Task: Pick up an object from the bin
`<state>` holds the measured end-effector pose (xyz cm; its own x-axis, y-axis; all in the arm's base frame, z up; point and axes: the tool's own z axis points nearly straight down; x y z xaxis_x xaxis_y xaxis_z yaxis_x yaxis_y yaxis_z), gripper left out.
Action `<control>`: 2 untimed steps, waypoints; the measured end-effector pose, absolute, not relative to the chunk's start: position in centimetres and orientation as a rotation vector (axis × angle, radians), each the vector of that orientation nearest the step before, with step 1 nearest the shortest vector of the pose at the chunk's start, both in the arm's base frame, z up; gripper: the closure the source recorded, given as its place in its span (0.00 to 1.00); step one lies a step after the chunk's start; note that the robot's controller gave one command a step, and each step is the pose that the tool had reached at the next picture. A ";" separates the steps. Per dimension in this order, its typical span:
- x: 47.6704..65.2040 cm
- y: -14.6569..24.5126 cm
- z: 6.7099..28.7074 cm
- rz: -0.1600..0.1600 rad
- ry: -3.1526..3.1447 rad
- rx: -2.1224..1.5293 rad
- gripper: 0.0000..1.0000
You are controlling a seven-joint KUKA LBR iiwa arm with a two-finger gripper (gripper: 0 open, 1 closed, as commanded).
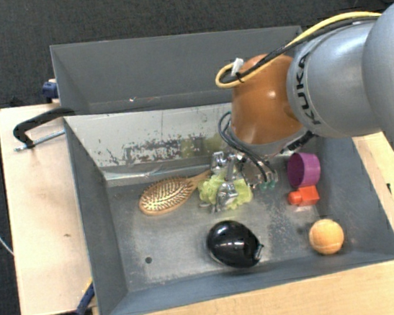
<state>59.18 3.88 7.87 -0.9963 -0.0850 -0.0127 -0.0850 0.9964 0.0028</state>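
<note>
My gripper (224, 183) is down in the middle of the bin, its metal fingers set into a crumpled yellow-green soft thing (240, 195). The fingers look closed round that green thing, which bulges out on both sides of them. A gold hairbrush (166, 195) lies just to the left, its handle pointing toward the gripper. In front of the gripper rests a glossy black oval object (232, 244).
A purple cup (305, 168) lies on its side at the right, with a small orange-red block (304, 195) below it and an orange ball (327, 236) near the front right corner. The arm with its orange cover hangs over the back right of the bin.
</note>
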 end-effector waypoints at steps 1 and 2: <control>59.2 3.9 7.9 0.006 3.126 -0.132 1.00; 59.0 3.9 8.4 0.004 3.134 -0.133 1.00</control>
